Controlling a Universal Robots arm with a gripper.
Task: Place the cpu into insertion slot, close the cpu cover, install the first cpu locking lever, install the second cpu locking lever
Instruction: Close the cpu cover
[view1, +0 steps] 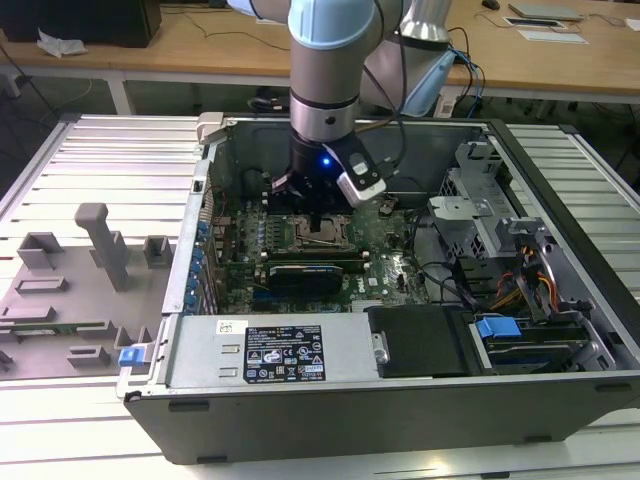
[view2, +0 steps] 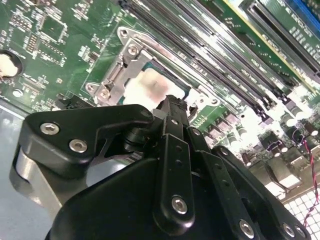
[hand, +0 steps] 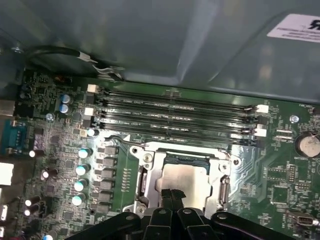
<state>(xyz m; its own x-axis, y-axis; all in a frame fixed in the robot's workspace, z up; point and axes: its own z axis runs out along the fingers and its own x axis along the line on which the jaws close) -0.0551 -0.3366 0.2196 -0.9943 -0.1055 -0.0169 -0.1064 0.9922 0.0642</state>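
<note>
Exterior view overlooks the case (view1: 400, 410); close wrist views share the cpu (view2: 145, 87) (hand: 187, 177).

gripper (hand: 172, 192): black, silver screw heads
cpu (hand: 182, 180): silver-grey, pale smear, just beyond the fingertips (hand: 167, 196)
cpu cover (hand: 148, 172): silvery, framing the cpu
motherboard (hand: 60, 145): green, fine pale tracery
memory slots (hand: 175, 107): black, white end clips, farther beyond the fingertips
capacitors (hand: 80, 170): teal tops, off to one side of the fingertips

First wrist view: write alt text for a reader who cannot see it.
The black claw, shut, has its tips over the silver-topped cpu seated in its socket, with the metal cpu cover lying flat around the chip. Beyond it, long black memory slots run across the green motherboard, under the grey case wall.
</note>
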